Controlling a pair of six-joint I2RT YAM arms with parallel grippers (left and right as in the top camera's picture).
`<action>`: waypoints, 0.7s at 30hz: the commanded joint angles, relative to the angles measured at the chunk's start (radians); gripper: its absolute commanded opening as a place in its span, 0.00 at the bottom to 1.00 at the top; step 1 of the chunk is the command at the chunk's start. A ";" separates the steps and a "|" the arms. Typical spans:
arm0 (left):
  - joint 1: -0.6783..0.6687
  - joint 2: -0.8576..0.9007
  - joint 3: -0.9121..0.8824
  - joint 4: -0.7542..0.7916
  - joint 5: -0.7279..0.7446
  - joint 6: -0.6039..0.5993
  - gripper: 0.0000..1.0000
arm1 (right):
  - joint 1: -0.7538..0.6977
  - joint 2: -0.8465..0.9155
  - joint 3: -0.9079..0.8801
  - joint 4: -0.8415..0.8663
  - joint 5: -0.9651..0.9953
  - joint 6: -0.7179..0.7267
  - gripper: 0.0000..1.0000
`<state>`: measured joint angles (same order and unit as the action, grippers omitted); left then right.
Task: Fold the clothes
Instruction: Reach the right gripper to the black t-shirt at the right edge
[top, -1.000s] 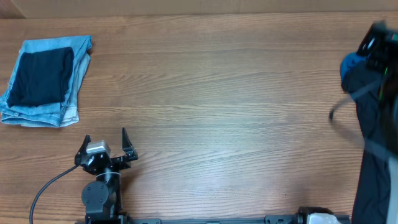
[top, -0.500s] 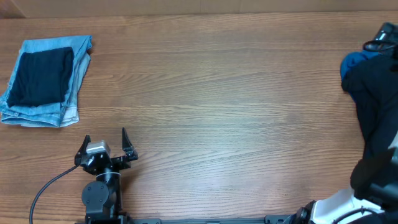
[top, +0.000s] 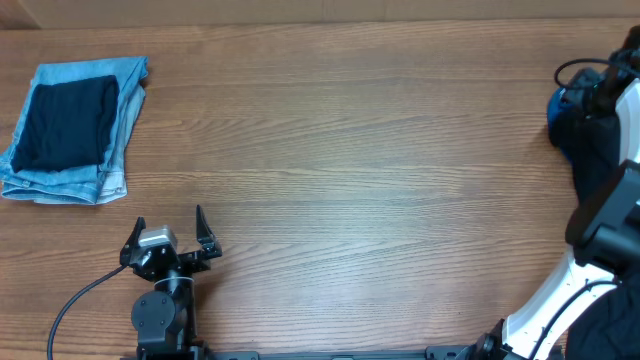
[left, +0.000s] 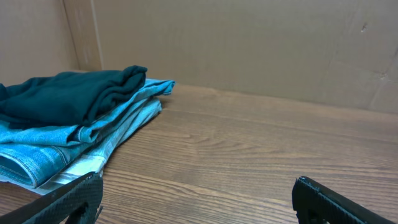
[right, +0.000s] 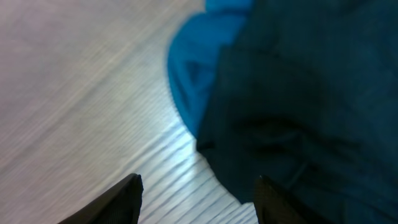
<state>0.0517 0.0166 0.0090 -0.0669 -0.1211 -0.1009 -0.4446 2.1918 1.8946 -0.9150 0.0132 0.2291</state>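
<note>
**Task item.** The black T-shirt (top: 592, 165) lies bunched at the 3 o'clock edge of the table (top: 350, 150). It is partly covered by the right arm (top: 560, 295), which rises from the 5 o'clock corner. A blue garment (top: 560, 108) touches the shirt at its 10 o'clock side.

**Right fingers.** In the right wrist view the right fingers (right: 121, 202) stand apart at the lower edge, with nothing between them.
- The black T-shirt (right: 311, 93) fills the view from 12 o'clock to 4 o'clock.
- Its lower edge runs down toward the finger at 5 o'clock.
- The view is blurred, so it cannot be told whether that finger touches the cloth.
- The finger at 7 o'clock is over bare table and clear of the shirt.
- The blue garment (right: 196, 68) shows at 12 o'clock, just beside the shirt's edge.

**Left fingers.** The left fingers (top: 200, 222) are at 8 o'clock, well above the table. They are spread wide, hold nothing, and are well apart from the shirt.

**Other items.**
- Folded jeans (top: 125, 140) lie at 10 o'clock.
- A dark folded garment (top: 68, 122) rests on top of them.
- In the left wrist view the stack is at 9 o'clock, ahead of the left fingers (left: 62, 202) and apart from them.
</note>
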 joint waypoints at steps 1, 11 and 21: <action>-0.008 -0.011 -0.004 0.003 -0.016 0.011 1.00 | -0.003 0.031 0.022 0.009 0.095 0.064 0.62; -0.008 -0.011 -0.004 0.003 -0.016 0.011 1.00 | -0.004 0.077 -0.028 0.063 0.125 0.094 0.71; -0.008 -0.011 -0.004 0.003 -0.016 0.012 1.00 | -0.004 0.112 -0.029 0.062 0.121 0.094 0.66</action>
<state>0.0517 0.0166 0.0090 -0.0673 -0.1211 -0.1009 -0.4450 2.2883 1.8713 -0.8570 0.1207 0.3145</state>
